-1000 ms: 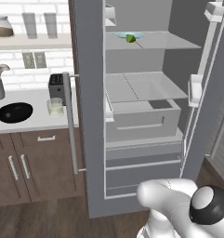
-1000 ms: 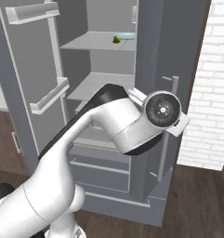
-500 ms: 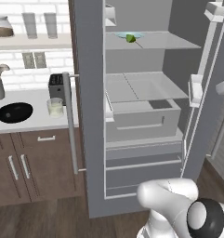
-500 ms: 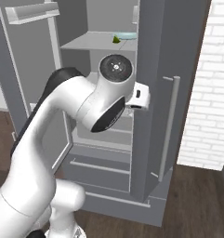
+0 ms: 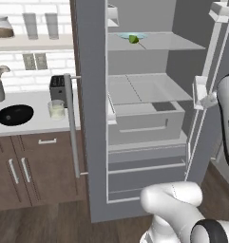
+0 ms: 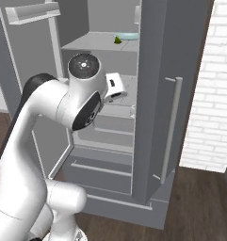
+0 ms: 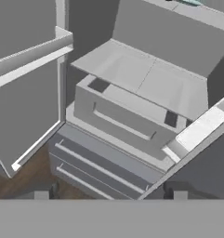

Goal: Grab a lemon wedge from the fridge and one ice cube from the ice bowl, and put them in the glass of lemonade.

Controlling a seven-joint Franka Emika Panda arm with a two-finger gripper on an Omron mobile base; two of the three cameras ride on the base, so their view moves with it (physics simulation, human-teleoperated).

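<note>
Your gripper [image 7: 111, 197] sits in front of the open fridge [image 5: 149, 123]; fingertips [image 7: 41, 195] barely show, well apart, nothing btwn them, touching nothing. Past it you've got 2 drawers, then bare shelves. Lemon wedge [image 5: 133, 39] is on the top shelf at the back, in front of a pale blue plate [image 5: 135, 35]. Off left on the counter: glass of lemonade [image 5: 56, 109] beside the toaster.

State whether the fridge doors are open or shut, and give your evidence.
Open. Both doors of the fridge are swung outward, exposing its shelves, its drawers and the lemon wedge on the top shelf.
</note>
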